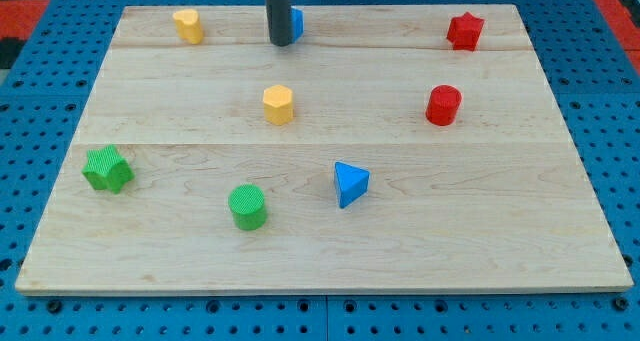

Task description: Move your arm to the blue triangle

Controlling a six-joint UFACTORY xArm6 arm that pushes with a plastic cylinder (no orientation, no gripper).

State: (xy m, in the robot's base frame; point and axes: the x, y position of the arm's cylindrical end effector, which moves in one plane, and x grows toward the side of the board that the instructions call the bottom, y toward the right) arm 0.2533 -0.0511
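The blue triangle [350,183] lies on the wooden board [500,211], below and right of the middle. My tip [281,44] is at the view's top, near the board's top edge, far above and to the left of the blue triangle. The rod stands right in front of another blue block [297,23], which it mostly hides; its shape cannot be made out.
A yellow block [187,25] sits at the top left, a yellow hexagon [278,104] in the middle, a red star [465,30] at the top right, a red cylinder [443,105] below it, a green star [107,169] at the left, and a green cylinder [247,206] at the bottom.
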